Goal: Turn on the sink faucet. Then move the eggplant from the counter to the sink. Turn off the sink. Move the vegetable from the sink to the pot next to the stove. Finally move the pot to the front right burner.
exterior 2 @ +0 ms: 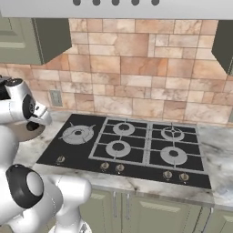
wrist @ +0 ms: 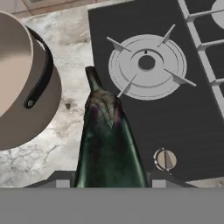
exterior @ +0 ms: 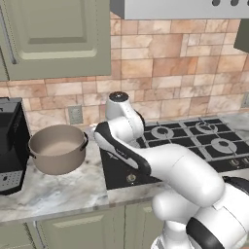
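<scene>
The jaws are clamped on the eggplant point(wrist: 109, 140), which hangs from the gripper point(wrist: 110, 186) with its stem end pointing away from the hand. In the hand view the finger tips themselves are mostly hidden behind the vegetable's dark, glossy body, but it sits squarely between them and clear of the surfaces below.

Below it lies the seam where the counter point(wrist: 65, 113) meets the left edge of the stove point(wrist: 175, 113). The pot point(exterior: 57, 147) stands on the counter just left of the stove (its dark side handle faces the eggplant), and the eggplant is beside the pot's rim, not yet over its opening. The pot looks empty. A black coffee machine point(exterior: 10, 143) stands further left.

Judging by this, the sink steps seem finished: the vegetable is already at the stove end of the counter. The step in hand is the fourth, carrying the eggplant into the pot. What remains is a short shift left over the pot's mouth, a release, then grasping the pot and setting it on the front right burner point(exterior 2: 173, 155), which sits bare at the near right of the cooktop.
</scene>
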### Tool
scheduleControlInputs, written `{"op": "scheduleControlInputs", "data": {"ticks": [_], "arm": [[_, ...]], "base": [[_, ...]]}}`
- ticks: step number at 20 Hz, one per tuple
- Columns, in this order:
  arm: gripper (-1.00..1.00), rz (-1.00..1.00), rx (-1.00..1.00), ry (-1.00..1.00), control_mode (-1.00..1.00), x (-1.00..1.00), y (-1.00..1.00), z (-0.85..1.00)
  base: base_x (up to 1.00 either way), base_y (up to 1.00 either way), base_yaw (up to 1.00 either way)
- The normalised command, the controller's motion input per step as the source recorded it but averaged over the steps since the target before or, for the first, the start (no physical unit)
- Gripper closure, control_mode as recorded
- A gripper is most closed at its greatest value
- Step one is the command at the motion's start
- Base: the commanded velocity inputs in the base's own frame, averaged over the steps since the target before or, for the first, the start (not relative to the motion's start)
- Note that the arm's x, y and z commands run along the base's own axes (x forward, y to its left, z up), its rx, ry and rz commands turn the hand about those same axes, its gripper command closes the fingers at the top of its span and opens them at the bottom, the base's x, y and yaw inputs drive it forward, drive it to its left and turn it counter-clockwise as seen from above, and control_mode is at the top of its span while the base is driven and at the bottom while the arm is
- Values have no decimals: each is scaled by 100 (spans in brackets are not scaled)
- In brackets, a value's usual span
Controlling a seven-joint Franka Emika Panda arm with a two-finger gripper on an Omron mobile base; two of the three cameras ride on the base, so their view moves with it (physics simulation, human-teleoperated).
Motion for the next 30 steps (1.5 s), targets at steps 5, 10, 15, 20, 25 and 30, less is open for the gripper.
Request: {"op": "scheduleControlInputs", "data": {"ticks": [5,10,15,20,25,30], "arm": [[100,0,-2,4,-100,17,58,35],[100,0,-4,7,-100,22,56,5],[100,0,0,1,-100,6,14,-14],[100,0,0,6,-100,14,27,-14],[100,0,0,5,-100,18,30,-11],[100,-1,-2,1,-100,18,30,-10]], "base": [[0,0,0],[0,0,0],[0,0,0],[0,0,0],[0,0,0],[0,0,0]]}}
